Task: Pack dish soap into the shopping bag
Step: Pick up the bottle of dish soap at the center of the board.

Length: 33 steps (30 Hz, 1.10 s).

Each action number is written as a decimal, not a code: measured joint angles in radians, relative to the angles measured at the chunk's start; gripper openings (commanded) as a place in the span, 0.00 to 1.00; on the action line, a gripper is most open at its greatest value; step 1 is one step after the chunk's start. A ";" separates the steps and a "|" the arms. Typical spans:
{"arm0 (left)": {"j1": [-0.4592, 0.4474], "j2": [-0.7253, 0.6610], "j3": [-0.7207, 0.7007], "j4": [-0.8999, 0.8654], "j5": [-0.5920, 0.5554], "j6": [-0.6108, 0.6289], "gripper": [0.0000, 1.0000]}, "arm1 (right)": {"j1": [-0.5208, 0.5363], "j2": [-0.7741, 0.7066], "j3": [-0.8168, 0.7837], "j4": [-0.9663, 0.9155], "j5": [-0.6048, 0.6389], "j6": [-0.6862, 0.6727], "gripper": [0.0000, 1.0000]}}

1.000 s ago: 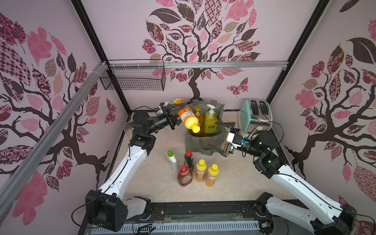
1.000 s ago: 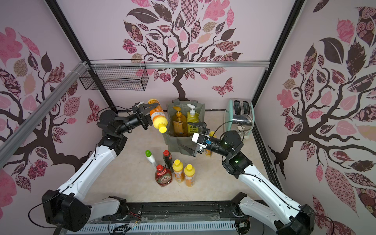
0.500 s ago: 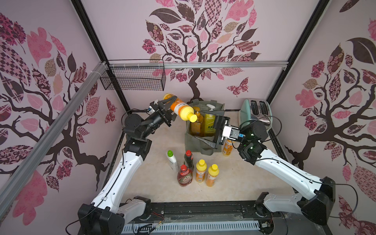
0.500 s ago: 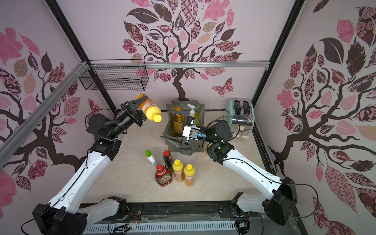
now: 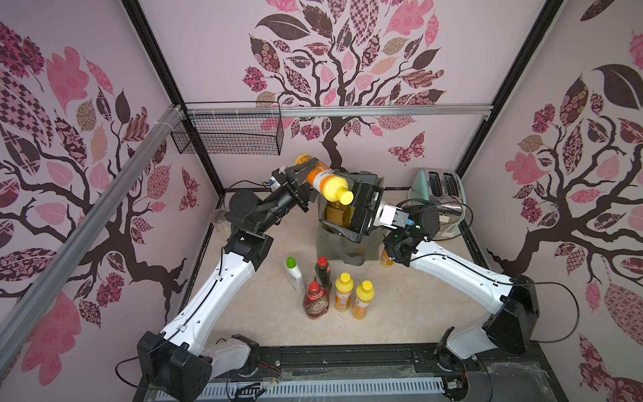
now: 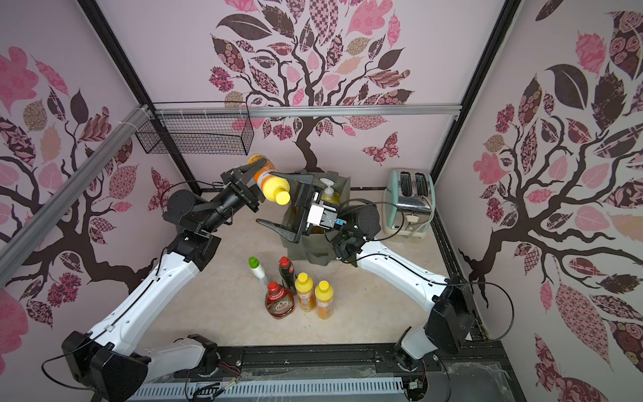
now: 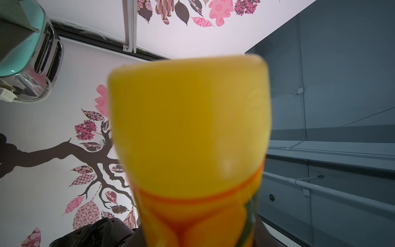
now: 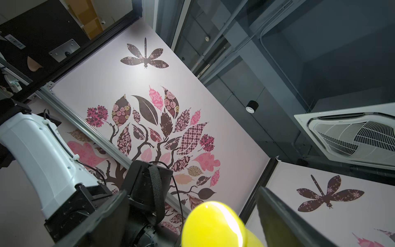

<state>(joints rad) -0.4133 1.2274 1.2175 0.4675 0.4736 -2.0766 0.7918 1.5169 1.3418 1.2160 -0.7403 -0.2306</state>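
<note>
The left end effector (image 5: 309, 172) is gripping a small orange yellow-capped bottle (image 5: 328, 182), holding it tilted in mid-air beside the shopping bag (image 5: 335, 245) top — the right end effector (image 6: 266, 197) is gaping wide, straddling its cap.

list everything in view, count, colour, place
bag: 1, grey-green, back middle of table
yellow pump bottle: 1, yellow, in the bag
orange pump bottle: 1, orange, in the bag
held bottle: 1, orange with yellow cap, tilted in the air near the bag
side bottle: 1, orange, beside bag, partly hidden
front bottles: 2, orange with yellow caps, table front
red bottle: 1, red, beside them
dark bottle: 1, dark with red cap, behind red one
white bottle: 1, white with green cap, beside dark one
toaster: 1, mint and silver, back right
wire basket: 1, black, on back wall
jar: 1, clear, back left corner
left gripper: 1, black, shut on held bottle
right gripper: 1, black, open around its cap
</note>
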 measured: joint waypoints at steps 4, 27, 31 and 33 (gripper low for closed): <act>-0.005 0.000 0.000 0.004 0.002 0.000 0.00 | 0.003 0.034 0.018 0.022 0.020 0.021 0.97; -0.008 -0.021 0.002 0.003 -0.017 0.000 0.12 | -0.003 0.145 0.143 0.043 0.081 0.034 0.48; -0.008 -0.022 -0.009 0.014 -0.024 0.000 0.35 | -0.003 0.145 0.143 0.036 0.081 0.023 0.39; -0.007 -0.026 -0.022 0.023 -0.029 0.000 0.51 | -0.003 0.144 0.142 0.027 0.082 0.020 0.36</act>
<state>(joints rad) -0.4206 1.2011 1.1954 0.4908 0.4446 -2.0769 0.7887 1.6611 1.4841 1.2430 -0.6586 -0.2108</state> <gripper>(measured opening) 0.423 0.623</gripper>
